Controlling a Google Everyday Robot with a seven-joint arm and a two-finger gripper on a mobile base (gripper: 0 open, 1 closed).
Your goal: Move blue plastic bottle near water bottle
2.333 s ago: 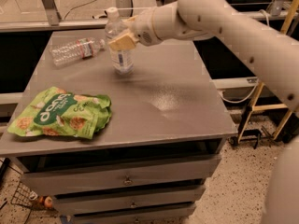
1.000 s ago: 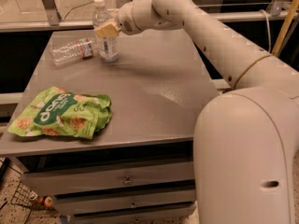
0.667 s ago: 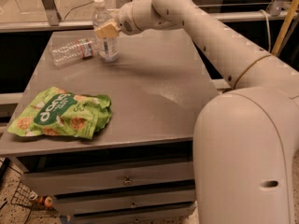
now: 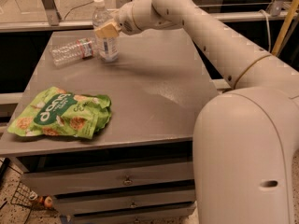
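Note:
The blue plastic bottle (image 4: 106, 45) stands upright at the table's far left, with its white cap on top. My gripper (image 4: 106, 30) reaches in from the right and is opening at the bottle's upper body, one tan pad (image 4: 105, 31) showing in front. The water bottle (image 4: 70, 51) lies on its side just left of the blue plastic bottle, its red-and-white label end almost touching the bottle's base.
A green snack bag (image 4: 61, 114) lies at the front left of the grey table (image 4: 154, 101). Drawers sit under the tabletop. My arm's large white body fills the right foreground. A metal rail runs behind the table.
Since the earliest frame my gripper has pushed the blue plastic bottle left, up to the water bottle. Over the last second nothing has visibly moved.

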